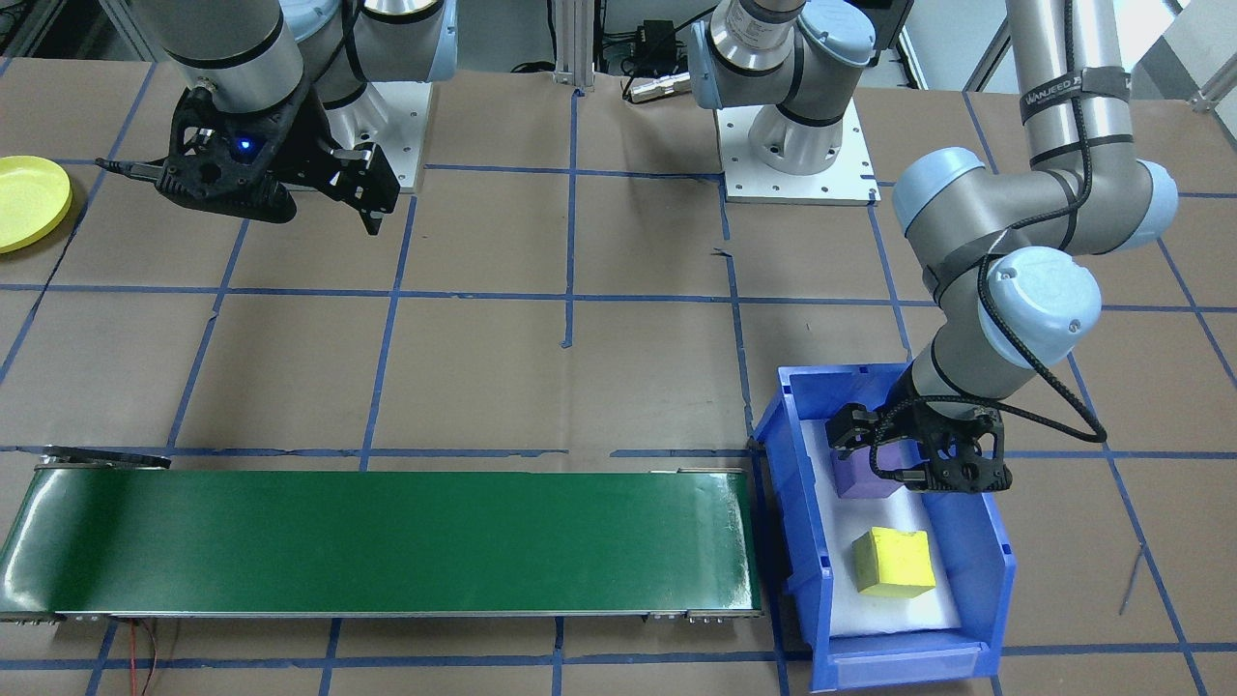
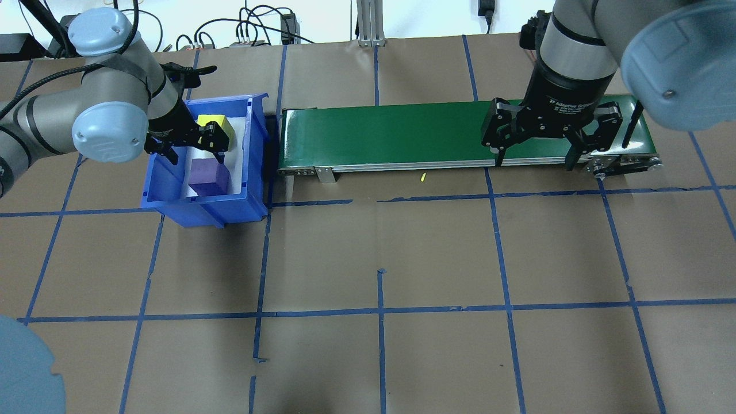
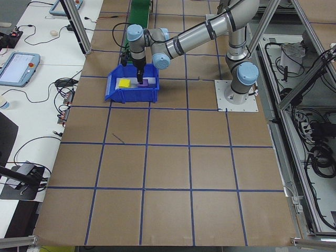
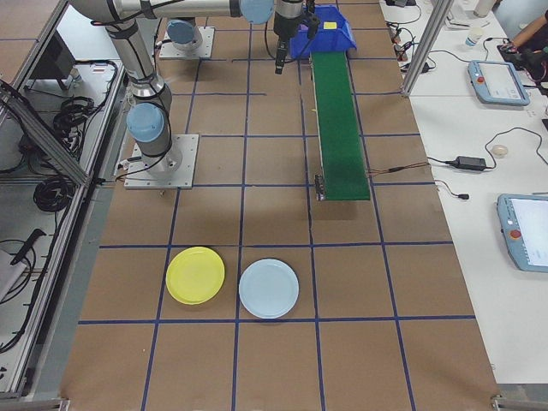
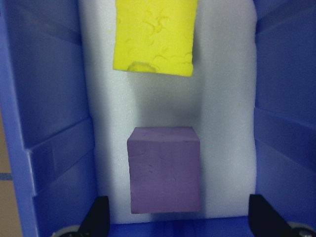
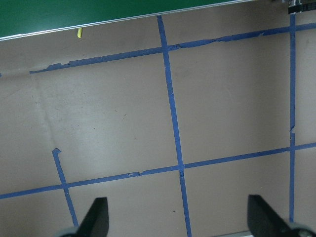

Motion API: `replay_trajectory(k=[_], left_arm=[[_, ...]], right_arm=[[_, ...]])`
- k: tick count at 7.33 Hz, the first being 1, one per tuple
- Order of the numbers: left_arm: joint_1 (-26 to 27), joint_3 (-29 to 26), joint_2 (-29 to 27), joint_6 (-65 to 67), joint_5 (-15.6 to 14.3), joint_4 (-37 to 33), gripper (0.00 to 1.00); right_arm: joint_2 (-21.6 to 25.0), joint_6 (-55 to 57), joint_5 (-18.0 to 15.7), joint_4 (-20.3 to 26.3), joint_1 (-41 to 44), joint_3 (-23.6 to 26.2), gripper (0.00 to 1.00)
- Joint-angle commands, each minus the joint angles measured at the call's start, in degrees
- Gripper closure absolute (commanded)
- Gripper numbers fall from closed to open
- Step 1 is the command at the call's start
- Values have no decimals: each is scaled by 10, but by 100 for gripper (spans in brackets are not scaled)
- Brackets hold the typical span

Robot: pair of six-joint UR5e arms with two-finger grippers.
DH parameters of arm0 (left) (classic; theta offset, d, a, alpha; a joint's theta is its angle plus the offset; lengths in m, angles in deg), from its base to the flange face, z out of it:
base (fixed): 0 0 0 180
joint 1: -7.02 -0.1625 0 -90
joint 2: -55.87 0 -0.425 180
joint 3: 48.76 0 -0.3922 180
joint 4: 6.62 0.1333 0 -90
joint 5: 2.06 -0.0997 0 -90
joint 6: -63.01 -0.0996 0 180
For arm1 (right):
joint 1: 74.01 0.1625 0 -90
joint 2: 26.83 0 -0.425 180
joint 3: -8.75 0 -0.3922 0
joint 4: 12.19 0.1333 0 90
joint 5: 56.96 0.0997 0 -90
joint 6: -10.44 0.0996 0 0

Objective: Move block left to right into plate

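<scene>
The green conveyor (image 1: pixel 387 541) lay along the bench's operator edge, the blue bin (image 1: pixel 1000 570) at its end. Inside, the left gripper (image 1: pixel 913 454) hung released over the purple block (image 5: pixel 164 169); it should descend squarely, straddling it. The right gripper (image 2: pixel 535 158) waited released. The yellow plate (image 1: pixel 29 201) sat far off, near the bench's right end.

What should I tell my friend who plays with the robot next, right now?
Left gripper: open, fingers above the purple block in the blue bin, not yet closed on it.
Right gripper: open, empty, hanging above the table beside the green conveyor.
Yellow block also lies in the bin.
Yellow plate sits empty on the table beside a pale blue plate.
Done: nothing moved yet.
Left: grasp a block, get it across to the right side, set it in the yellow plate.
</scene>
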Motion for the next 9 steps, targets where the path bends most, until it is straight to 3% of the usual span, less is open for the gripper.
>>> replay_trajectory(k=[1, 2, 3, 4, 5, 6, 7, 9], left_arm=[[0, 7, -22, -3, -1, 14, 7], [0, 20, -24, -4, -2, 15, 14], [-5, 35, -25, -18, -3, 17, 31], [-5, 44, -26, -21, -1, 18, 54], [-5, 30, -24, -23, -5, 16, 83], [-5, -8, -11, -5, -5, 4, 90], [-2, -56, 4, 0, -1, -62, 90], [14, -98, 43, 9, 3, -117, 90]], right_arm=[[-1, -1, 0, -2, -1, 1, 0], [-1, -2, -2, -2, -1, 1, 0], [-2, -5, -5, -2, -3, 1, 0], [-1, -2, -4, -2, -2, 0, 0], [-2, -2, -3, -2, -2, 1, 0], [-2, -1, -3, -2, -2, 1, 0], [-2, -1, -3, -2, -2, 1, 0], [-2, 0, -2, -2, -1, 1, 0]])
